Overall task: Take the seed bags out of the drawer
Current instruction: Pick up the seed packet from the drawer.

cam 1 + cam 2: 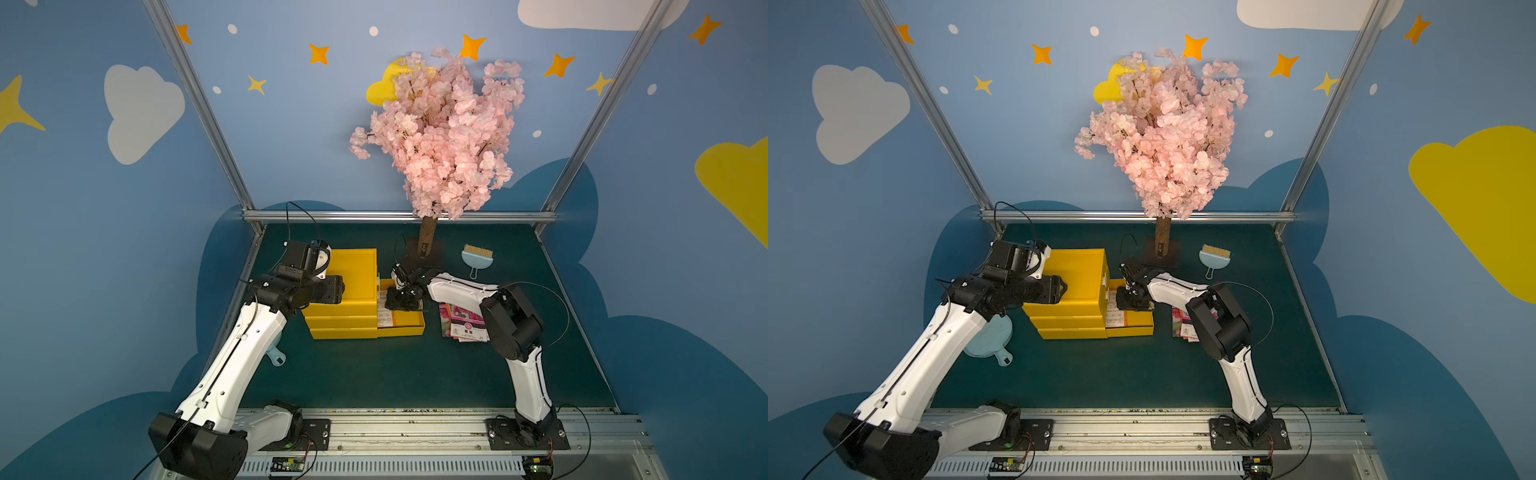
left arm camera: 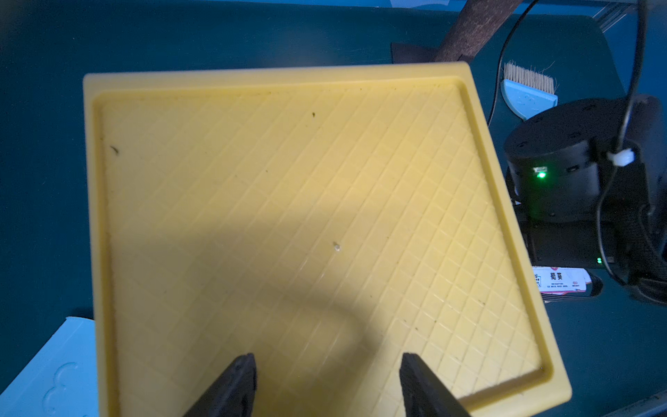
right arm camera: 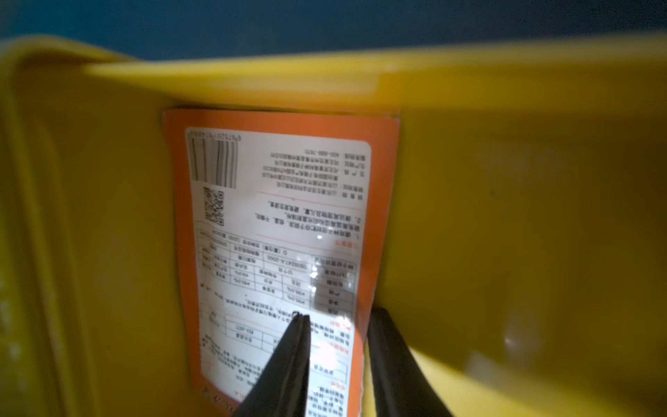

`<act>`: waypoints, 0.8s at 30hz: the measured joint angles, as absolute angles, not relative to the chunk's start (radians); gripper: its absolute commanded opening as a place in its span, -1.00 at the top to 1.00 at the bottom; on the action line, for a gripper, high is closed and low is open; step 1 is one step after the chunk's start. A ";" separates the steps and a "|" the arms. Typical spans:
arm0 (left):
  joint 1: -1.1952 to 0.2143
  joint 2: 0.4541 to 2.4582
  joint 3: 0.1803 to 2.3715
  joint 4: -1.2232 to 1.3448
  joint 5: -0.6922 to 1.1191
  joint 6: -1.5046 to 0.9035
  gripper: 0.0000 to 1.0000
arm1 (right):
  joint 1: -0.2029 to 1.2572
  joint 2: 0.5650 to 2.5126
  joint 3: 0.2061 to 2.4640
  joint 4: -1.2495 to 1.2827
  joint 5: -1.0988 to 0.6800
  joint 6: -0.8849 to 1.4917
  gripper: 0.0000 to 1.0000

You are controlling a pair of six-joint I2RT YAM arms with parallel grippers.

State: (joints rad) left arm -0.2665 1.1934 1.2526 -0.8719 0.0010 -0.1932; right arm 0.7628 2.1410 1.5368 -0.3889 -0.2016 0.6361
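Bags (image 1: 465,324) lie out at three o'clock of the drawer (image 1: 409,330). My right hand (image 3: 339,314), jaws apart, straddles a bag (image 3: 274,216) left inside.

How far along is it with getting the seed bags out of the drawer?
Partly done. Several seed bags lie on the mat beside the open drawer. In hand: the right gripper is inside it, fingers straddling an orange-backed bag edge, not clamped. To do: lift that bag out.

Seed bag (image 3: 278,234) in drawer (image 1: 405,330), other bags (image 1: 467,322) right of it, brush (image 1: 477,255) behind.
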 measured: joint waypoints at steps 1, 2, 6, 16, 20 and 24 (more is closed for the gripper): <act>-0.266 1.193 1.253 -0.872 0.001 -0.193 -0.36 | 0.763 2.146 1.541 -0.381 -0.209 0.644 0.45; -0.266 1.193 1.253 -0.872 0.001 -0.193 -0.36 | 0.763 2.149 1.542 -0.374 -0.216 0.649 0.48; -0.266 1.193 1.252 -0.871 0.001 -0.190 -0.36 | 0.759 2.165 1.550 -0.351 -0.250 0.674 0.60; -0.263 1.190 1.249 -0.868 0.002 -0.187 -0.36 | 0.746 2.178 1.550 -0.317 -0.298 0.717 1.00; -0.262 1.190 1.249 -0.868 0.001 -0.187 -0.36 | 0.745 2.178 1.549 -0.316 -0.300 0.722 1.00; -0.260 1.190 1.249 -0.868 0.001 -0.187 -0.37 | 0.738 2.167 1.533 -0.307 -0.300 0.722 1.00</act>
State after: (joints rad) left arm -0.2604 1.1896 1.2488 -0.8684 0.0013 -0.1867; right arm 0.7383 2.1666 1.5330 -0.3069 -0.2996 0.7219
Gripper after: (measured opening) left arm 0.683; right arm 0.045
